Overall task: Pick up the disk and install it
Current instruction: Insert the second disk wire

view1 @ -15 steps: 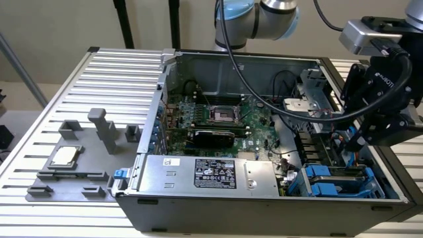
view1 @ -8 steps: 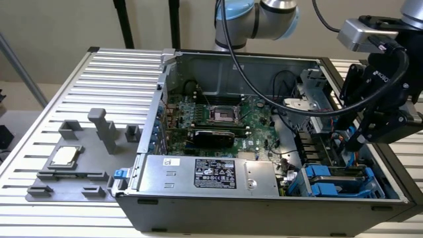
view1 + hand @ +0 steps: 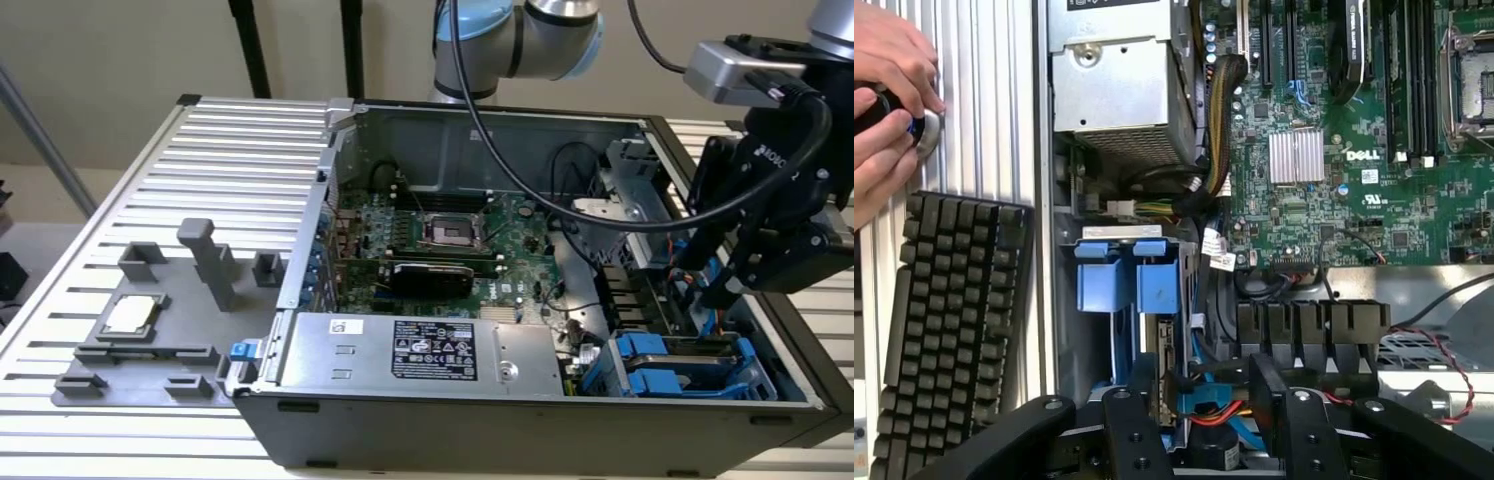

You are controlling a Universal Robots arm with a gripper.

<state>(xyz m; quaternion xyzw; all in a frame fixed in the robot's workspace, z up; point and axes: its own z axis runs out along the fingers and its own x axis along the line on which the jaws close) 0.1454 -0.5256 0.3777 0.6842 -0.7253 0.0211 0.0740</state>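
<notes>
- Here the gripper [image 3: 1202, 400] hangs over the case's [image 3: 534, 425] drive bay, jaws spread, holding nothing
- The disk [image 3: 1122, 275] sits in the bay, blue carrier showing

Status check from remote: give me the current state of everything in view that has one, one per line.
gripper: open, nothing held, lowered into the drive bay end of the case
disk: seated in the bay, blue carrier tabs facing out
computer case: side panel off, interior exposed
CPU socket: empty, no cooler on it
hands: resting on a knob beside the keyboard
</notes>
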